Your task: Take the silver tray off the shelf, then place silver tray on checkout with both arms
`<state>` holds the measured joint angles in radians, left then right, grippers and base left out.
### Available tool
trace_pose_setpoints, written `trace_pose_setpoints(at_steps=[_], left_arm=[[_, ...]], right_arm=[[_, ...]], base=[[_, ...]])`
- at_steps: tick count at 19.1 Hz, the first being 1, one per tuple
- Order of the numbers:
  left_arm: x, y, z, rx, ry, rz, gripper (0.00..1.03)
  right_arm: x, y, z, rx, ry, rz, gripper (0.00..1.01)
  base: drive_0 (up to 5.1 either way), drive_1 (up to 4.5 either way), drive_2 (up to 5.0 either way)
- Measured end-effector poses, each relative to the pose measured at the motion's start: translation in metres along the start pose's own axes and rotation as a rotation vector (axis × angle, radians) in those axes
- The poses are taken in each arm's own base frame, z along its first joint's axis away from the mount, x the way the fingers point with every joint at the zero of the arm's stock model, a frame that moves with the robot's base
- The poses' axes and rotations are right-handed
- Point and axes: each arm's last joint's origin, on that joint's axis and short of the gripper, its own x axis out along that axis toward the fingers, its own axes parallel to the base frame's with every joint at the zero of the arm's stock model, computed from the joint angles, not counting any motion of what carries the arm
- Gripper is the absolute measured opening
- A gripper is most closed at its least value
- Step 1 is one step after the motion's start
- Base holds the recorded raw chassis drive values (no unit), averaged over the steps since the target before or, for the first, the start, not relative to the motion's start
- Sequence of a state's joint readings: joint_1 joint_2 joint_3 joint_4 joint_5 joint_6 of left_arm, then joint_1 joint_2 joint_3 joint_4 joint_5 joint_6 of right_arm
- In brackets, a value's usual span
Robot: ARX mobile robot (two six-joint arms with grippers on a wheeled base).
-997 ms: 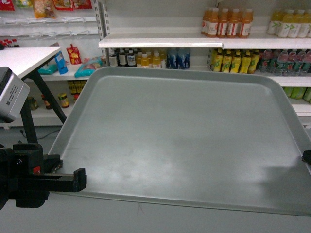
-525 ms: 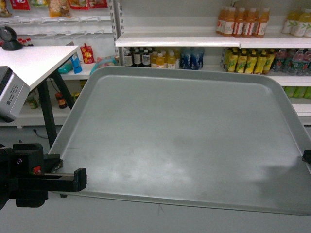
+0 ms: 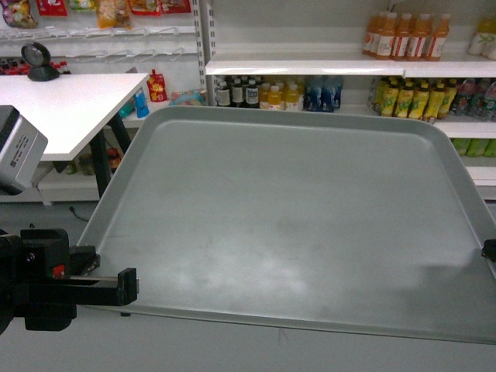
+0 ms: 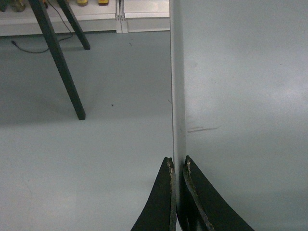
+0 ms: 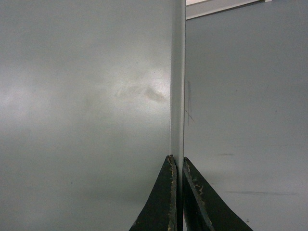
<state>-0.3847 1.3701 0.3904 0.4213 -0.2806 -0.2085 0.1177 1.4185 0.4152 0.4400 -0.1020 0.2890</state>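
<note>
so the silver tray (image 3: pixel 294 225) was off the shelf (image 3: pixel 310 66) at this point, held up in the air in front of the robot with grey floor (image 4: pixel 72 159) under it. left claw (image 4: pixel 176 166) was clamped shut on the tray's left rim, right claw (image 5: pixel 176 163) pinched the right rim the same way, fingers on either side of the edge. the checkout bench (image 3: pixel 62 108) sat off to the left, not touching the tray, with the black scanner (image 3: pixel 39 62) on its far side. drink bottles (image 3: pixel 407 35) lined the shelves behind.
</note>
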Motion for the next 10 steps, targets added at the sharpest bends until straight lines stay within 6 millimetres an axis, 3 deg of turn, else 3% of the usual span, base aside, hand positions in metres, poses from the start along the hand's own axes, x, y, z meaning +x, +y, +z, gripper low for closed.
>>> trace_pose_setpoints(at_steps=[10], left_arm=[[0.0001,0.0000,-0.0002,0.000,0.001,0.000,0.03]], right_arm=[[0.0000,-0.0001,-0.0003,0.000,0.002,-0.001,0.02]], base=[[-5.1,2.40,2.4]])
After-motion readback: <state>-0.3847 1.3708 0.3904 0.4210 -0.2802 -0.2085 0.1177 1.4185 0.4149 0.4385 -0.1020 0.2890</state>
